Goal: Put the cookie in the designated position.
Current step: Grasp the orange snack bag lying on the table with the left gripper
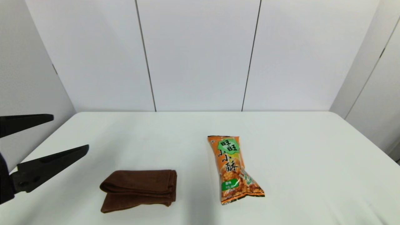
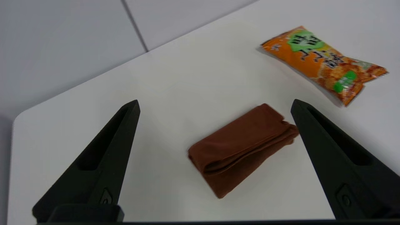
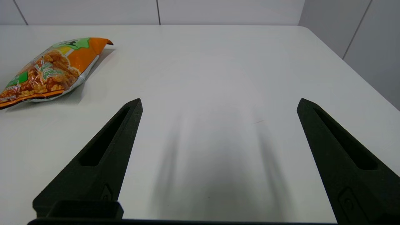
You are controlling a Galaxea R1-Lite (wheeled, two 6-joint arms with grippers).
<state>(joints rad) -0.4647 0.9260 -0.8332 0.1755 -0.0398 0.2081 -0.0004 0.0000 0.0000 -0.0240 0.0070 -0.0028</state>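
With my left gripper (image 1: 67, 132) spread wide and empty near the table's (image 1: 312, 140) left edge, the snack bag (image 1: 232, 168) lying mid-table risks sliding if one finger nudges its slick wrapper.

Printed text on the cookie (image 1: 232, 168)
Black characters 旺旺 on the green label at the far end, 小小酥 down the orange middle; small green patch near the near end unreadable.
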